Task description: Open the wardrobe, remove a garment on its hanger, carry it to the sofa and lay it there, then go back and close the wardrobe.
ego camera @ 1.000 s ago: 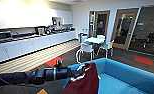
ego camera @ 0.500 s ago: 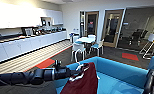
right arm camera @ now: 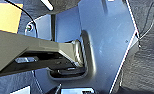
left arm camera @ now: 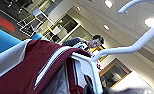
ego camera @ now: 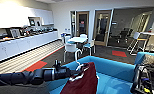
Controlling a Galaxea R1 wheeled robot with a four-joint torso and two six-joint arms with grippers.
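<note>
Overhead, left pincer (ego camera: 76, 72) clamped on hanger (left arm camera: 113, 50), garment (ego camera: 83, 81) above sofa (ego camera: 113, 68); person's head (left arm camera: 94, 41) wrist-side.

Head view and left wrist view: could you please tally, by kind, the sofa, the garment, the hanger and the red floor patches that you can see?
sofa: 1
garment: 1
hanger: 1
red floor patches: 2
Total: 5
</note>
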